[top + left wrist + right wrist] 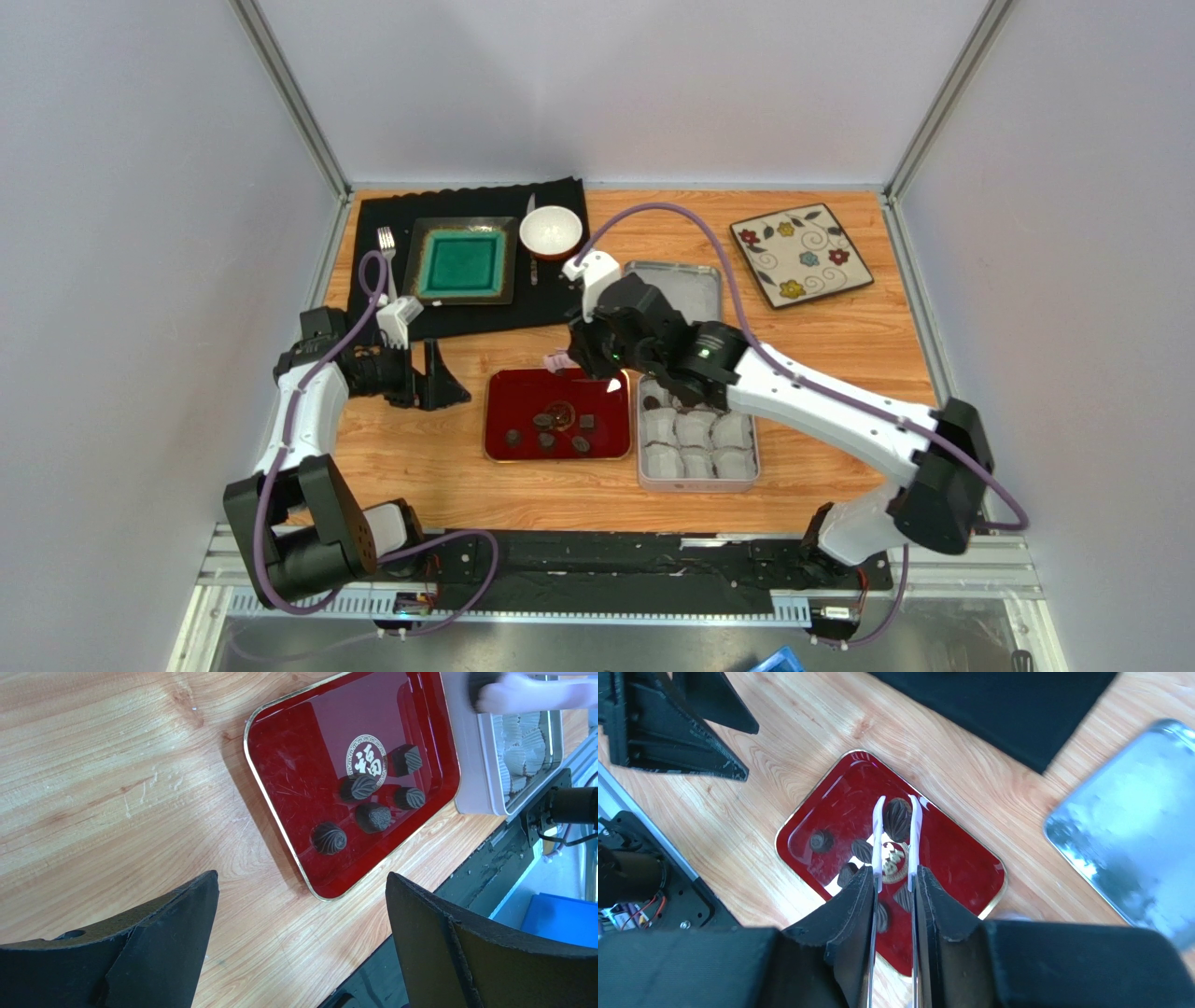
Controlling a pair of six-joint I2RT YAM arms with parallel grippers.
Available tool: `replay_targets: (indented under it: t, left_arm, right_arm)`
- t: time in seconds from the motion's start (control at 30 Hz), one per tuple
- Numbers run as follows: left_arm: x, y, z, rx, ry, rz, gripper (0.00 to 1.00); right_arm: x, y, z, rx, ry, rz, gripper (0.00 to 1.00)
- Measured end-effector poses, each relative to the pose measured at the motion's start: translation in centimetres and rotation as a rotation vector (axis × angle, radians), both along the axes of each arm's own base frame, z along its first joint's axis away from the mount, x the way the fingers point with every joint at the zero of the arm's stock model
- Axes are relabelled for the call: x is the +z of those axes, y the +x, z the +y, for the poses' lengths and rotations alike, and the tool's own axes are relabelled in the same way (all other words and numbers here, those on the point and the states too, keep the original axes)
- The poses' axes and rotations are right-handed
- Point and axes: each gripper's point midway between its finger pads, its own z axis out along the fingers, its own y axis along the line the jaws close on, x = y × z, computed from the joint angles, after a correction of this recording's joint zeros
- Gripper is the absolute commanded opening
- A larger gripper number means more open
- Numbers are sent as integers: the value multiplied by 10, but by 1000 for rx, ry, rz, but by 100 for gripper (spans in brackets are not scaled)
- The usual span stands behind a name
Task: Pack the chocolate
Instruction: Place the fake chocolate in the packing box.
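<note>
Only its wrist view shows my right hand (895,878) clamping tweezers (877,833) around a chocolate (898,817). My left hand (302,882), at the tray's (295,763) nine o'clock, gapes empty.

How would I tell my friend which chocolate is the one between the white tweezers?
Find the shiny red tray near the middle of the wooden table. The right arm's fingers squeeze long white tweezers over it, and one dark oval chocolate sits between their tips. The other pieces lie loose on the tray, with nothing around them.
</note>
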Motion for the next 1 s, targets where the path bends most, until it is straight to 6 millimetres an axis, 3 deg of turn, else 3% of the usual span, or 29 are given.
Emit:
replay_targets:
  t: [0.17,0.37,0.5,0.73,1.0]
  left_arm:
    - [2,1,0,0,2,-3,97]
    - [3,0,0,0,-1,3,97]
    - [2,-1,0,0,-2,7,97]
    - [2,-2,-1,0,-4,12,97]
    - [4,-2,-1,-2,-4,13,97]
  right_arm:
    - [14,-22,-49,-59,14,-11,3]
    - [-5,-45,-107,-150,-26,26,4]
    - [-14,-56,-133,-201,-41,45,4]
    - [-19,-64,-151,-245,-40,61,5]
    - [-42,-68,-158,-265,-83,98,6]
